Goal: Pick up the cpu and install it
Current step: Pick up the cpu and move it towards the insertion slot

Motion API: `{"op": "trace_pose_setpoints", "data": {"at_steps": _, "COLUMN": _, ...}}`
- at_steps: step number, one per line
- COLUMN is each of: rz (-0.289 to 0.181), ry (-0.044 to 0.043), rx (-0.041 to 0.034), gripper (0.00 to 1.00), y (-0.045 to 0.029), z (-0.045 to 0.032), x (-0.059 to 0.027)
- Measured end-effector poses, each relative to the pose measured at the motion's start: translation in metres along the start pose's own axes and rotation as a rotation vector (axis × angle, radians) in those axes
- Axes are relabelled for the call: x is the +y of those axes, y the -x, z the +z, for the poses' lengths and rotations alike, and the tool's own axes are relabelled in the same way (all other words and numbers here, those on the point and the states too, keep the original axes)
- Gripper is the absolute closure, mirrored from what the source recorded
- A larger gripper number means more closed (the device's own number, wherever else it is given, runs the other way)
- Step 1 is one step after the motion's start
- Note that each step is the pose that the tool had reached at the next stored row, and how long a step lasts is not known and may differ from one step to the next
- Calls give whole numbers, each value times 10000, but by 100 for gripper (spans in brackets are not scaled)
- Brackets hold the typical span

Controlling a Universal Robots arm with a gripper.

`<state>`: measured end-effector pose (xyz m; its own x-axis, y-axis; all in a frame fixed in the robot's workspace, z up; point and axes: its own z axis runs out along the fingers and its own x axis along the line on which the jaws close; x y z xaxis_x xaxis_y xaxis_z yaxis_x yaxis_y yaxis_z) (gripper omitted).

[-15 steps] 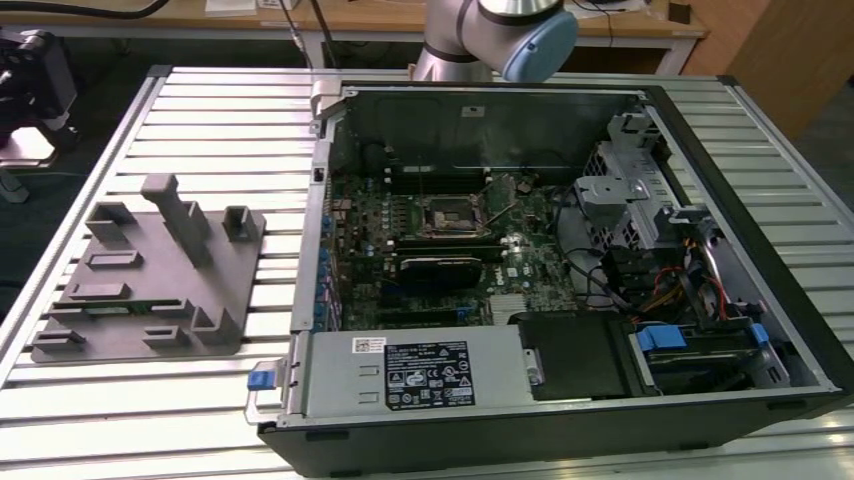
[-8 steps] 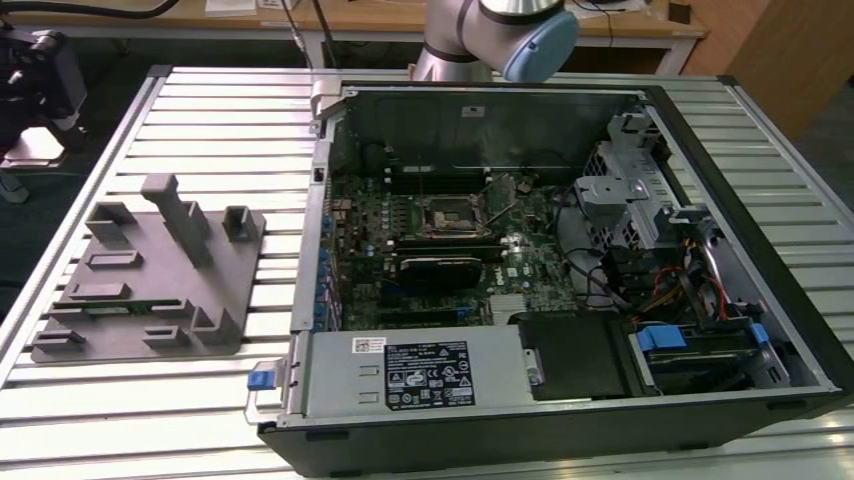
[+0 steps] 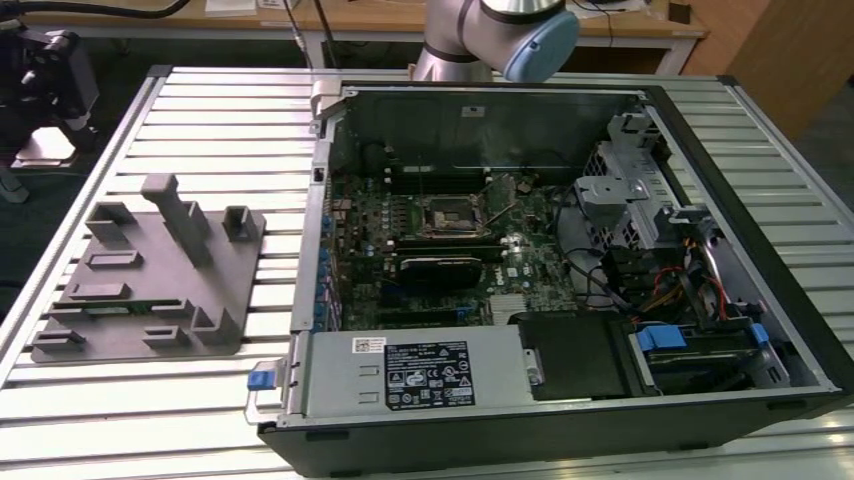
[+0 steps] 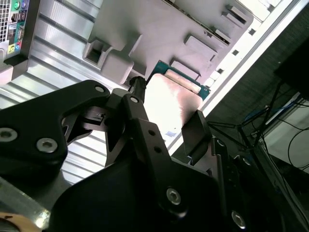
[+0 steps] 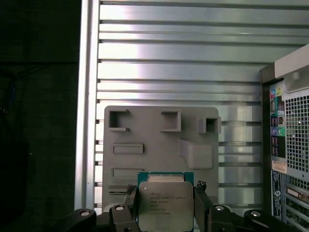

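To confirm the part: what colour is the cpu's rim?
The cpu has a teal-green rim around its silver top; clearest in the first wrist view.

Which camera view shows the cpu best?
The first wrist view: the cpu faces the camera flat, its silver top and green rim plain, held in the gripper. The second wrist view shows it slanted and washed by glare.

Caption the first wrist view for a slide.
Gripper shut on the cpu, over the grey tray on the slatted table.
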<state>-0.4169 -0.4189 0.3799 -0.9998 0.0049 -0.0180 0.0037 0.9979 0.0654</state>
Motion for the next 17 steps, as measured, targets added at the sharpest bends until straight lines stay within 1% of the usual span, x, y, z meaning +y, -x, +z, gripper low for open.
{"op": "trace_pose_setpoints", "data": {"at_steps": 9, "rz": 1, "ry": 0, "rx": 0, "gripper": 45, "y": 78, "z": 2, "x": 1}}
{"op": "trace_pose_setpoints", "data": {"at_steps": 17, "rz": 0, "ry": 0, "rx": 0, "gripper": 45, "y": 172, "z": 3, "x": 2}}
